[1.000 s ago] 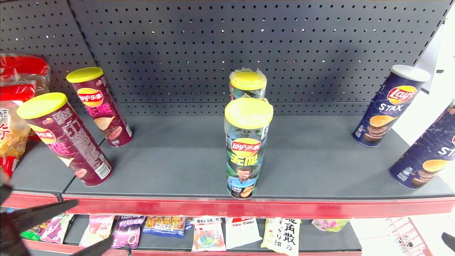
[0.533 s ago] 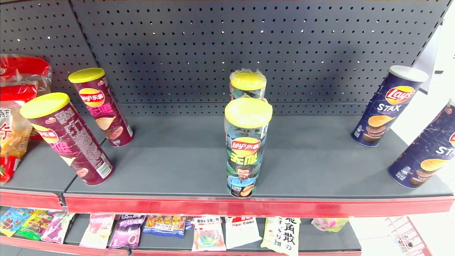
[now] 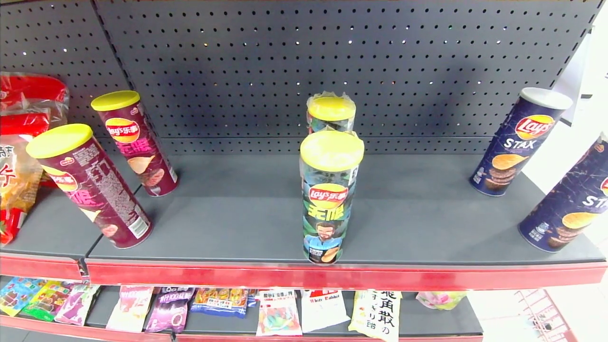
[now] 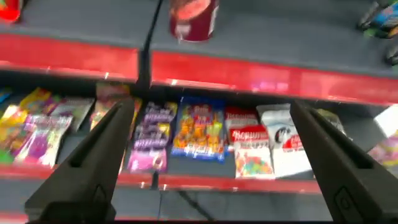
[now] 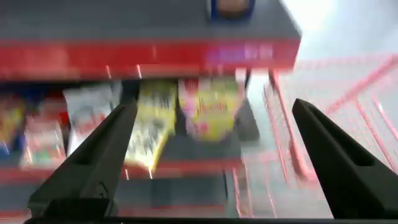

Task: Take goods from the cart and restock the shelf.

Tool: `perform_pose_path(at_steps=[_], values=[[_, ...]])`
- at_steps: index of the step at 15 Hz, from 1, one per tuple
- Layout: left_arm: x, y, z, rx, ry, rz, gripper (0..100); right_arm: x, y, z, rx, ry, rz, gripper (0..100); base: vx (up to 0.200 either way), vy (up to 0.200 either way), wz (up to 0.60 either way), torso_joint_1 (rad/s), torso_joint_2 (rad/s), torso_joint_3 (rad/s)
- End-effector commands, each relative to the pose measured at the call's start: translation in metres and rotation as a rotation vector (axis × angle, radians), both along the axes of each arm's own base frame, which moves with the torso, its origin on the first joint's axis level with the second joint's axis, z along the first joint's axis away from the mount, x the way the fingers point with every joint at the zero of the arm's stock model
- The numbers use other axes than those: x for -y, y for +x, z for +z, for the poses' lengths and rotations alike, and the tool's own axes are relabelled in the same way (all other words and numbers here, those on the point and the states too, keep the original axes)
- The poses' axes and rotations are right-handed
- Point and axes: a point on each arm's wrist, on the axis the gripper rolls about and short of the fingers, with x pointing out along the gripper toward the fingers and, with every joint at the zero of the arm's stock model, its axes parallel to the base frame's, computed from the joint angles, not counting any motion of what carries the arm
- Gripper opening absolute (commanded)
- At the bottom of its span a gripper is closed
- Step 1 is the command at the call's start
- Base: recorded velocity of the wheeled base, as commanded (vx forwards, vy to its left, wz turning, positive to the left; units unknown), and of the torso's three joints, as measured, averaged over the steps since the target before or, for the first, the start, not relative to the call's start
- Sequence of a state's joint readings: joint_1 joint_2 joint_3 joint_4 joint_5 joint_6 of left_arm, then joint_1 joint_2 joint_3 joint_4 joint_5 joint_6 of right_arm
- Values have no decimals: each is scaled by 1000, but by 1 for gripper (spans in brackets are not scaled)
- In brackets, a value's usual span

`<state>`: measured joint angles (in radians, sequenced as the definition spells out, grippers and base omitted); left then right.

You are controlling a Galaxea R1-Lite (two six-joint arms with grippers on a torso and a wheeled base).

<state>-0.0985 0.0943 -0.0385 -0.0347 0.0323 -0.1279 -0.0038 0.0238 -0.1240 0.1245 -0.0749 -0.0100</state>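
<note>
Back wall: dark board (image 3: 332, 57) with holes.
Shelf (image 3: 228, 223): grey top, red front edge.
Cans: green can (image 3: 327, 199) in the middle, purple cans (image 3: 90, 185) at 9 o'clock, blue cans (image 3: 517, 142) at 3 o'clock.
Cart (image 3: 534, 306): pink wires at 5 o'clock.
Left gripper (image 4: 212, 107): wide open, holding nothing, facing snack bags (image 4: 199, 134).
Right gripper (image 5: 214, 107): wide open, holding nothing.

on the shelf (image 3: 408, 223), one can (image 3: 331, 197) stands front-centre, a second can (image 3: 331, 114) directly behind. snack packets (image 3: 278, 311) lie below.
</note>
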Motion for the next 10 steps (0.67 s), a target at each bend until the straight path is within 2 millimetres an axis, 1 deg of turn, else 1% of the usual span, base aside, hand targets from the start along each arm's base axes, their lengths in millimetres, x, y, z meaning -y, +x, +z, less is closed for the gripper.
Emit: perform_pose_path(at_steps=[1,3,4,6,7,8,10], values=[[1,2,-10,-32,14,-20,100,-1,8,-22,23,38,51,100,0,0,0,0,0,0],[0,2,-9,-29,38,28,100,-2,8,-22,26,20,86,100,0,0,0,0,0,0],[-3,3,-10,-40,47,149,100,-2,8,-22,26,20,94,100,0,0,0,0,0,0],[-2,2,-10,-34,44,235,100,-2,8,-22,26,17,92,100,0,0,0,0,0,0],[-1,1,-11,-39,43,250,100,-2,8,-22,26,17,92,100,0,0,0,0,0,0],[-1,1,-11,-30,42,240,100,-2,8,-22,26,17,92,100,0,0,0,0,0,0],[2,-3,-13,29,59,55,100,-2,8,-22,26,19,92,100,0,0,0,0,0,0]])
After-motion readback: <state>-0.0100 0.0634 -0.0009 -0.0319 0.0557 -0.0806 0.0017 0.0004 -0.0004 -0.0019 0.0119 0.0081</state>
